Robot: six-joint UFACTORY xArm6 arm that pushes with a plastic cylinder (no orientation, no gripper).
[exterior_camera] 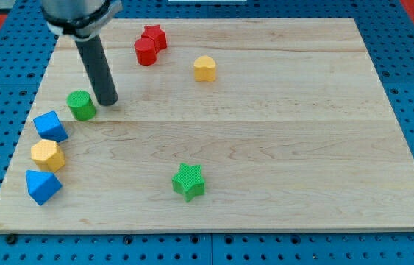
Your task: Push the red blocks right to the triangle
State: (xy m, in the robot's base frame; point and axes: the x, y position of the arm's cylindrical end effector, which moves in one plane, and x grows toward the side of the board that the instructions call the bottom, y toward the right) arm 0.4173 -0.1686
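Observation:
Two red blocks sit together near the view's top: a red star (154, 35) and a red cylinder (145, 52) touching it below-left. My tip (106, 101) rests on the board well to their lower left, just right of a green cylinder (82, 105). A blue triangle-like block (43, 185) lies at the view's lower left. A blue cube-like block (50, 126) sits at the left edge above it.
A yellow heart-shaped block (205, 68) lies right of the red blocks. A yellow hexagon (48, 155) sits between the two blue blocks. A green star (189, 181) lies low in the middle. The wooden board (302, 147) ends on a blue pegboard.

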